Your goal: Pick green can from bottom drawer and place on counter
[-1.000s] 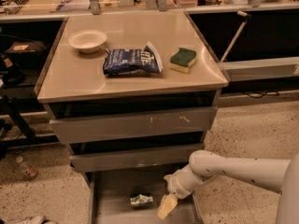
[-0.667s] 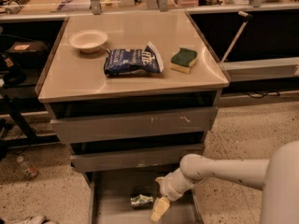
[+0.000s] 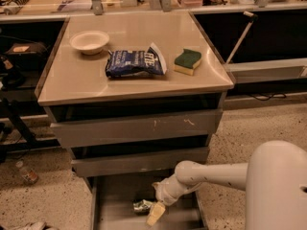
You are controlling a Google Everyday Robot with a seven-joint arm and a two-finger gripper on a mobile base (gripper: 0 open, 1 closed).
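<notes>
The green can (image 3: 142, 205) lies on its side on the grey floor of the open bottom drawer (image 3: 114, 200), near the drawer's middle. My gripper (image 3: 155, 213) hangs down inside the drawer, right beside the can on its right and a little in front of it. My white arm reaches in from the lower right. The beige counter (image 3: 91, 80) tops the cabinet above.
On the counter stand a white bowl (image 3: 89, 41), a blue chip bag (image 3: 135, 63) and a green-topped yellow sponge (image 3: 187, 62). The two upper grey drawers (image 3: 139, 127) jut out partly above the bottom one. A small bottle (image 3: 26, 172) lies on the floor at left.
My arm and gripper have moved left and slightly down inside the bottom drawer, closing in on the can. The can has stayed put.
</notes>
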